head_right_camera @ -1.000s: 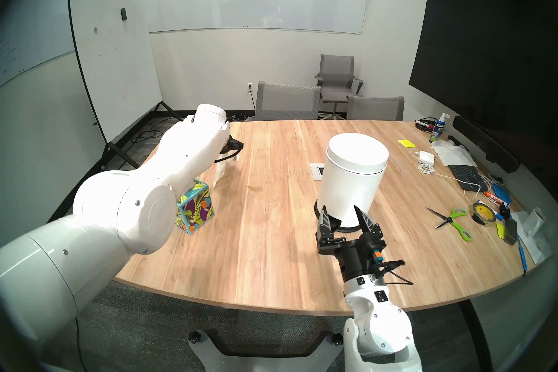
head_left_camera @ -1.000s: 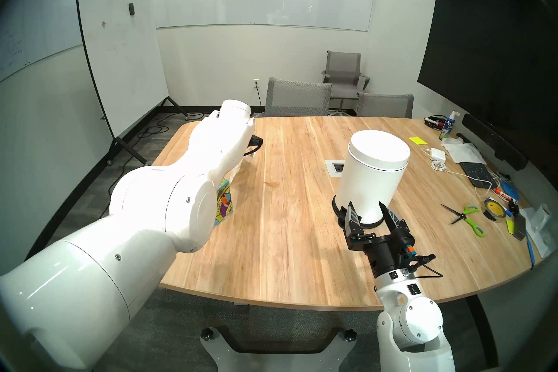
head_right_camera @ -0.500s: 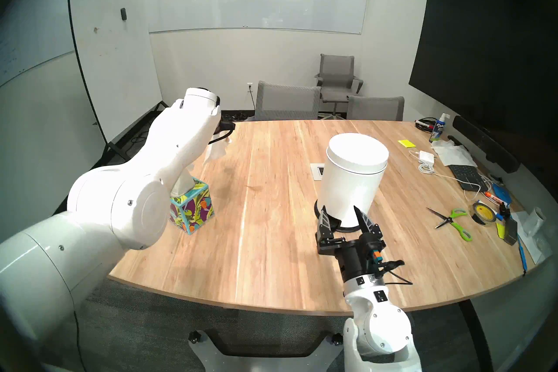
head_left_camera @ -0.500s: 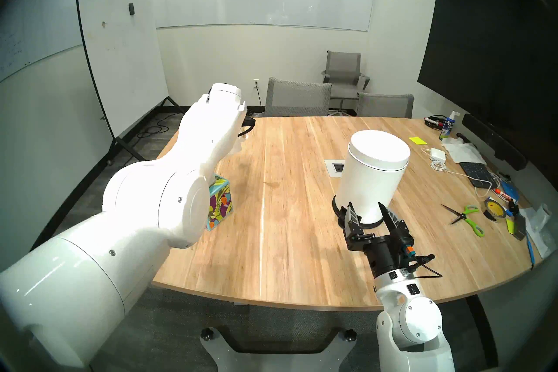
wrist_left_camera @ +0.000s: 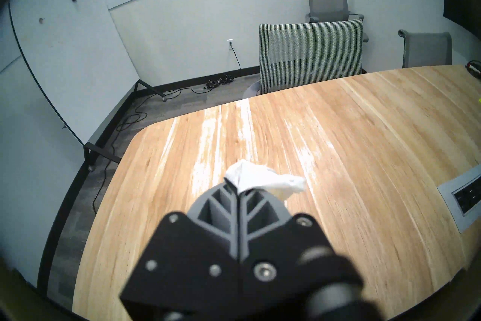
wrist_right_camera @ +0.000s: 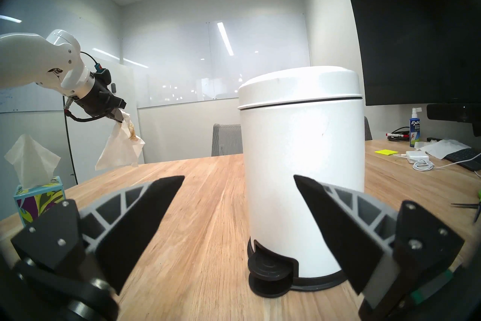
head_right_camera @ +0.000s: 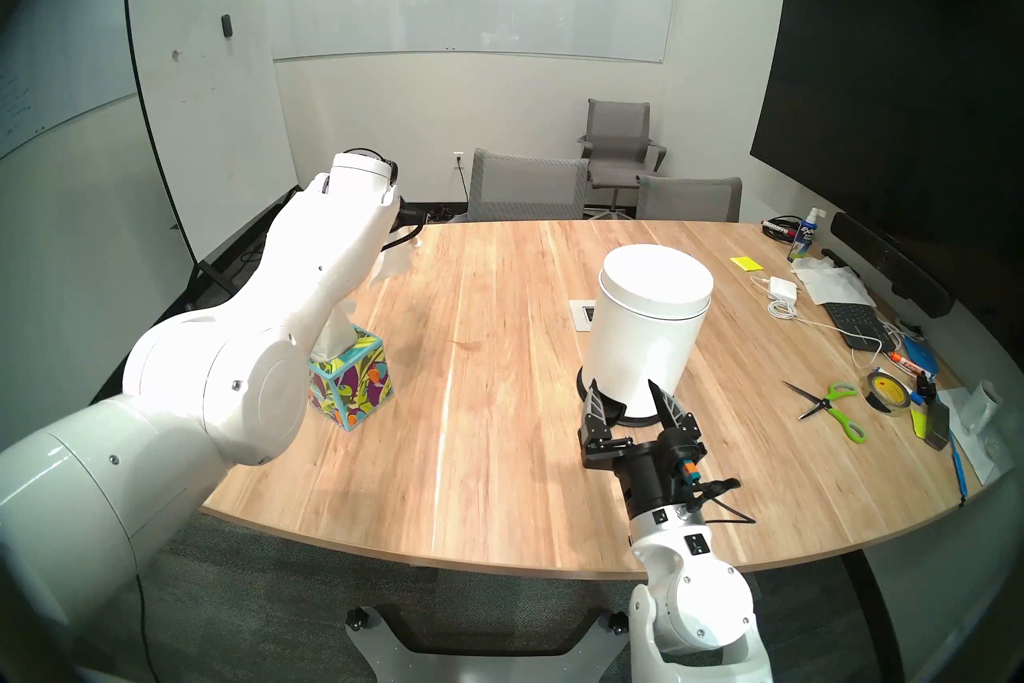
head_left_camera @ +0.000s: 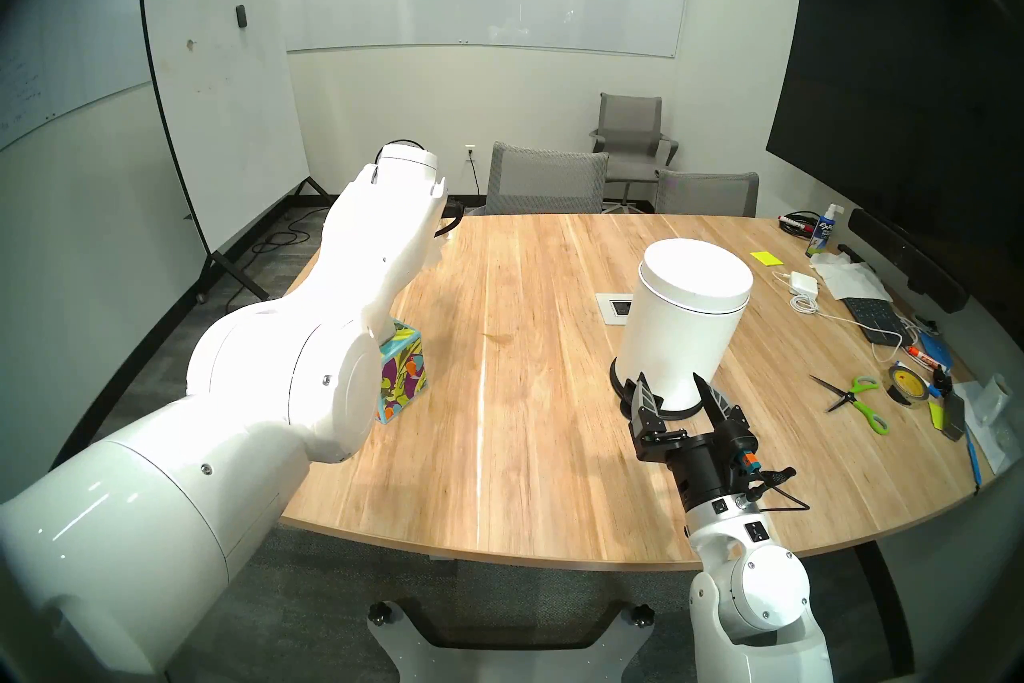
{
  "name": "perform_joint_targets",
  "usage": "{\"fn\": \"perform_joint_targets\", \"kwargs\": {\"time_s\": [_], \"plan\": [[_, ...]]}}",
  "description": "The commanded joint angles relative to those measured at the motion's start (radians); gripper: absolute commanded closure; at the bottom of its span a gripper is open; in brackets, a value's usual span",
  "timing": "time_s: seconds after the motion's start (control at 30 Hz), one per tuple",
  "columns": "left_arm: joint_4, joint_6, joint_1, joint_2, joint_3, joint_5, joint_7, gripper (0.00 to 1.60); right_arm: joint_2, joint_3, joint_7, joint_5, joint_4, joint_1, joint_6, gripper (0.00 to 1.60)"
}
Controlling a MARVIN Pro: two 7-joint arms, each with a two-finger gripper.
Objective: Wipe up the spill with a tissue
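Nearest: right gripper [wrist_right_camera: 238, 182], jaws spread wide, empty, low over the table [head_left_camera: 526, 471] near its front edge, pointed at a white pedal bin [head_left_camera: 687, 321] just beyond.
Middle ground: broad bare wood left of the bin; faint brown smear of the spill [head_left_camera: 501, 337] between bin and leaf-print tissue box [head_left_camera: 402, 377], which stands near the left edge with a fresh sheet poking up.
Right edge: clutter of scissors [head_left_camera: 856, 396], tape, keyboard, cables.
Farther: left gripper [wrist_left_camera: 237, 189], raised clear above the far-left corner, jaws pressed together on the tissue [wrist_right_camera: 121, 148], brown-stained, hanging free.
Beyond: grey chairs [head_left_camera: 546, 180], whiteboard.
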Motion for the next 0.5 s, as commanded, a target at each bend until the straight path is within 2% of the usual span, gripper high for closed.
{"fn": "perform_joint_targets", "kwargs": {"time_s": [0.0,0.47], "plan": [[-0.056,-0.019,0.010,-0.003,0.000,-0.001,0.001,1.60,0.001,0.000,0.000,0.000,-0.015,0.009,-0.005,0.00],[-0.107,-0.033,0.085,0.007,-0.004,0.011,0.003,1.60,0.000,0.000,0.000,0.000,-0.008,0.012,-0.006,0.00]]}}
